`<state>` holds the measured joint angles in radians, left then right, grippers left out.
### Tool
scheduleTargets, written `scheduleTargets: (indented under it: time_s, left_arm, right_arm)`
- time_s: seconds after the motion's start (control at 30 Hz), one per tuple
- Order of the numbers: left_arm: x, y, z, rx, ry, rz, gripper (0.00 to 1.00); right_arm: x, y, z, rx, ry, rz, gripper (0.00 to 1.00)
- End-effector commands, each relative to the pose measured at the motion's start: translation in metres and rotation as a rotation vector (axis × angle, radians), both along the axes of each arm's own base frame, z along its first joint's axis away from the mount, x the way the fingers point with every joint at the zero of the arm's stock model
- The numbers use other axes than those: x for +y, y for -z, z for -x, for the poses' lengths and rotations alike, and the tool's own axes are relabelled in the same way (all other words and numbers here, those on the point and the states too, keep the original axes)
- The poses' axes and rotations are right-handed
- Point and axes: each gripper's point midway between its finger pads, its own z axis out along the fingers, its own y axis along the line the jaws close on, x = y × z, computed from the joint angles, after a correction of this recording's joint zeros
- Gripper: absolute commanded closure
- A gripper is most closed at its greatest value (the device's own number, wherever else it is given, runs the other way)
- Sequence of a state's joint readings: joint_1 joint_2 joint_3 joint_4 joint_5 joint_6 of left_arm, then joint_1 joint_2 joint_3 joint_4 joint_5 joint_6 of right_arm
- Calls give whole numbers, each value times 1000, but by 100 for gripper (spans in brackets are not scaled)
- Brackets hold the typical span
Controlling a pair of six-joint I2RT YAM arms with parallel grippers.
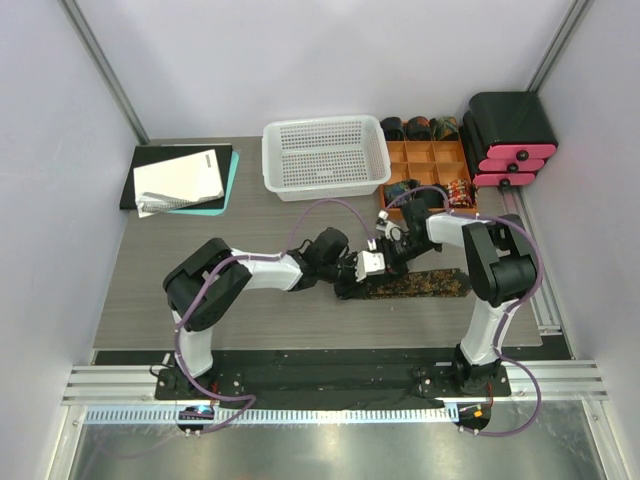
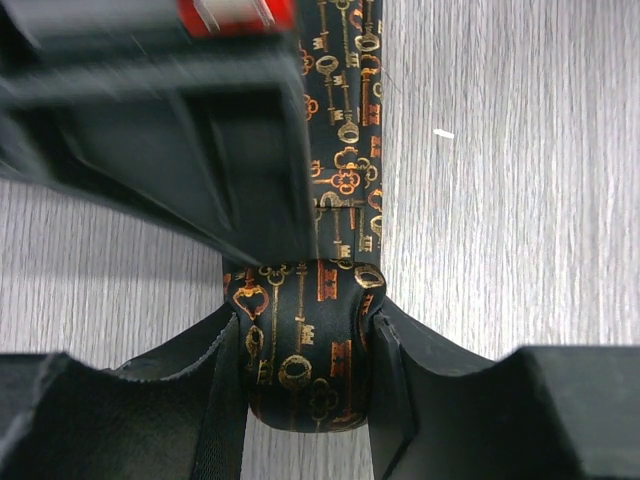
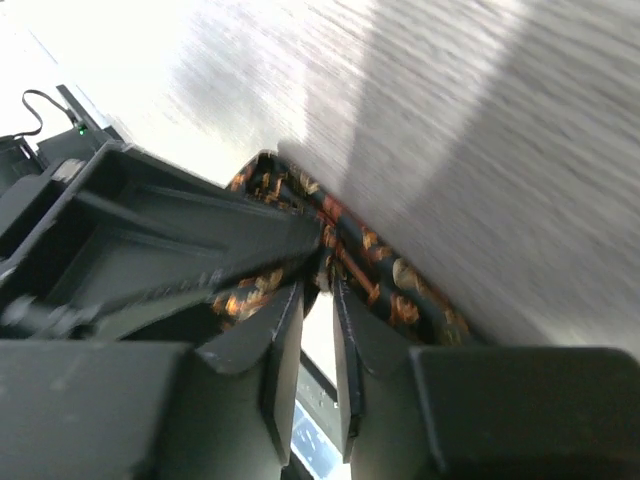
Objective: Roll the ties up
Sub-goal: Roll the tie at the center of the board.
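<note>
Top view: a dark tie (image 1: 420,284) with gold-brown specks lies flat on the grey wood worktop (image 1: 260,215), towards its near right side

Left wrist view: the left fingers (image 2: 215,390) clamp the tie's rolled end, which is patterned with gold and orange keys

Right wrist view: the right fingers (image 3: 285,340) stand slightly parted, tips beside the tie

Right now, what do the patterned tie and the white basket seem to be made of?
Tie: woven fabric, perhaps silk or polyester, with a slight sheen; gold keys on black, soft folds. Basket: probably white moulded plastic, judging by its regular mesh of holes and smooth rim.
</note>
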<state>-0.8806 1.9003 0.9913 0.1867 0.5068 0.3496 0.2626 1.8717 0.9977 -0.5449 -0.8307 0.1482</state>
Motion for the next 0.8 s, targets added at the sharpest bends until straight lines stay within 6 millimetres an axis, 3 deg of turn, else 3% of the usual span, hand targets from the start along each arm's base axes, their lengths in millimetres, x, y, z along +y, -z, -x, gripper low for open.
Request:
scheduleTargets:
  time_s: [0.0, 0.23, 0.5, 0.6, 0.7, 0.73, 0.77]
  left_arm:
    - [63, 84, 33, 92, 8, -335, 75]
    - [68, 89, 35, 96, 17, -361, 75]
    - [64, 88, 29, 89, 13, -360, 70]
    - [63, 84, 29, 88, 21, -351, 69]
    - [64, 82, 32, 90, 31, -349, 69]
    - [64, 80, 32, 88, 36, -346, 69]
    - [65, 80, 33, 93, 43, -344, 69]
  right_arm:
    - [-5, -43, -2, -70, -56, -57, 73]
    - [-4, -63, -9, -76, -16, -117, 59]
    - [6, -41, -1, -65, -44, -93, 55]
    - [4, -30, 1, -61, -63, -77, 58]
    - [0, -23, 0, -70, -77, -52, 74]
    - [-1, -21, 0, -66, -78, -41, 91]
    - [-1, -21, -1, -68, -84, -39, 97]
